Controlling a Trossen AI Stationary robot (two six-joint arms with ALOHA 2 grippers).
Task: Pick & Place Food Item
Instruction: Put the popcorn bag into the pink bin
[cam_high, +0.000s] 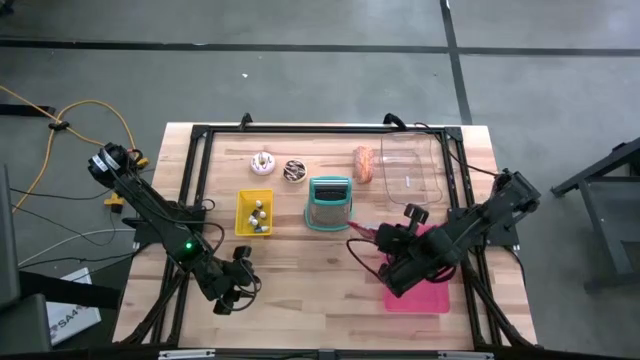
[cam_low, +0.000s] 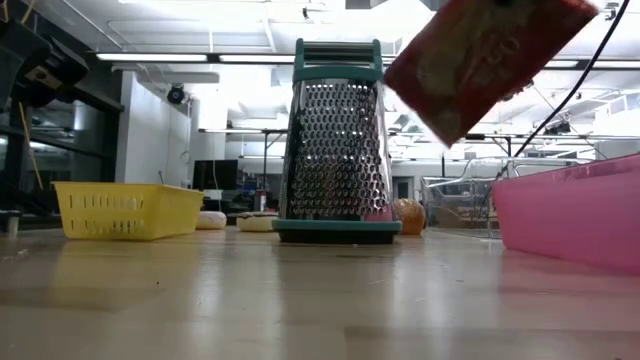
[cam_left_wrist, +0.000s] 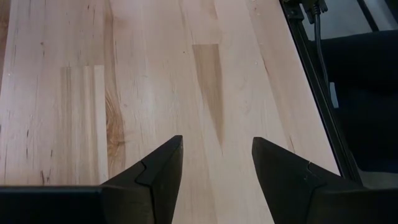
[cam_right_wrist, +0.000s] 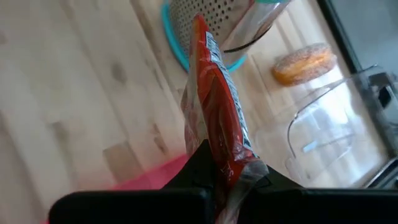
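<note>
A red food packet (cam_right_wrist: 212, 106) is up in the air with my right gripper (cam_right_wrist: 227, 180) shut on it. The low view shows the packet (cam_low: 480, 55) tilted, well above the table. In the high view it (cam_high: 363, 232) hangs between the teal-framed metal grater (cam_high: 328, 203) and the pink tray (cam_high: 425, 297). My left gripper (cam_high: 232, 292) waits open over bare wood at the near left, with nothing between its fingers (cam_left_wrist: 158, 171). My right gripper pinches the packet's crimped end (cam_right_wrist: 241, 163) between its two fingers. The fingers slant downward, coming from the table's right side. The packet sticks out past the fingertips, edge-on to the wrist camera, tilted and lifted clear of the table.
At the far right stands a clear plastic container (cam_high: 410, 165), with a sugared pastry (cam_high: 364, 165) beside it. Two small donuts (cam_high: 263, 162) (cam_high: 294, 171) lie at the far side. A yellow basket (cam_high: 254, 213) holding small items stands left of the grater. Bare wood lies near the front.
</note>
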